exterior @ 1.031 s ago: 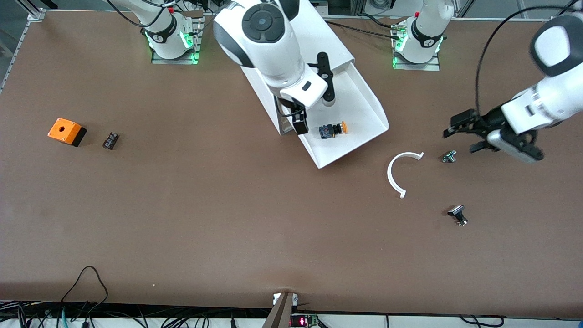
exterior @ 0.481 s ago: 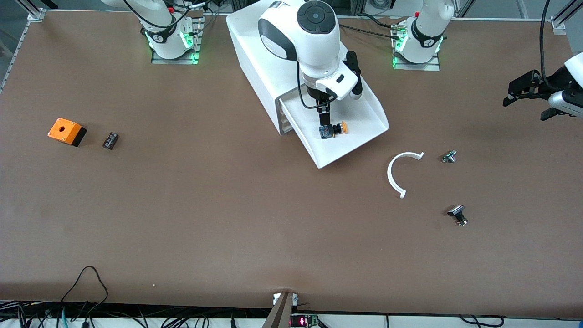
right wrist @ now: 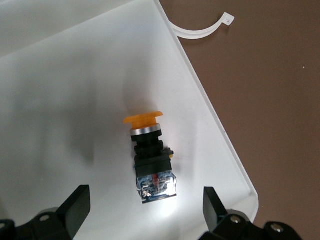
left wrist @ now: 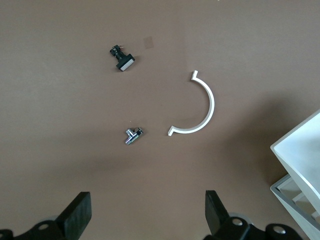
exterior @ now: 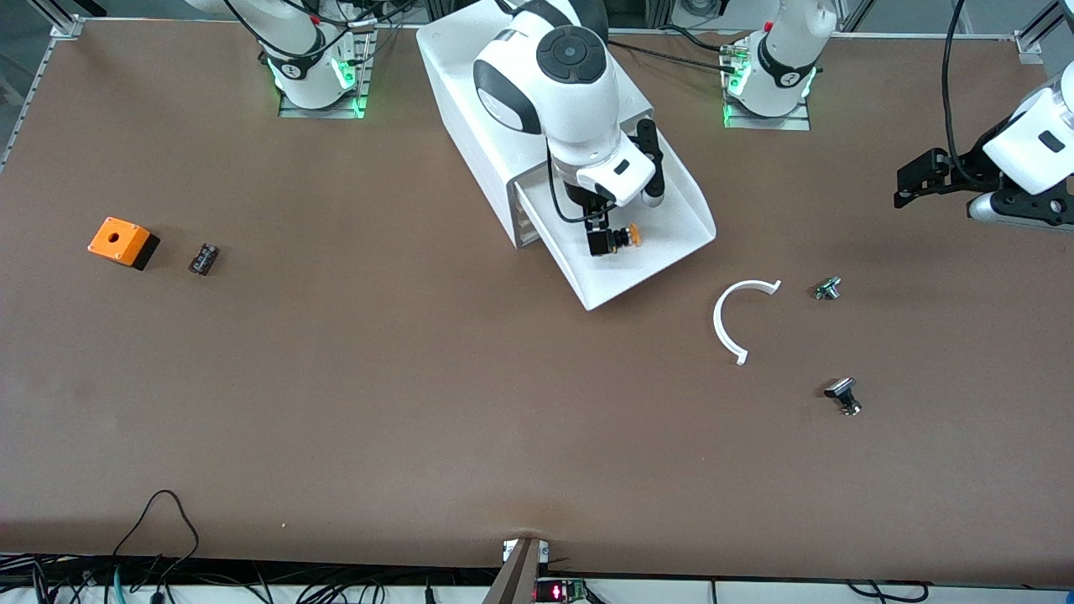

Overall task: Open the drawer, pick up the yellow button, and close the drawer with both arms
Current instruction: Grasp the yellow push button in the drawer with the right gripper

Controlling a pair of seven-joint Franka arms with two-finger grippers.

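The drawer (exterior: 671, 214), the topmost of the white cabinet (exterior: 470, 92), stands pulled out. The button (exterior: 628, 237) lies on its side on the drawer's floor (right wrist: 60, 100). In the right wrist view the button (right wrist: 149, 155) shows its orange-yellow cap, black body and a clear terminal end. My right gripper (exterior: 601, 242) hangs low over the button, open (right wrist: 145, 214), with one finger on each side of the terminal end and not touching it. My left gripper (exterior: 948, 189) is open and empty (left wrist: 146, 220) above bare table at the left arm's end.
A white C-shaped piece (exterior: 737, 319) lies beside the drawer's front, with a small metal piece (exterior: 828, 288) and a black-capped piece (exterior: 843, 394) near it. All three show in the left wrist view (left wrist: 197, 107). An orange box (exterior: 122, 241) and a small black block (exterior: 203, 257) lie toward the right arm's end.
My right gripper has shifted a little over the open drawer and come down over the button. My left arm has pulled away from the small metal piece toward its end of the table.
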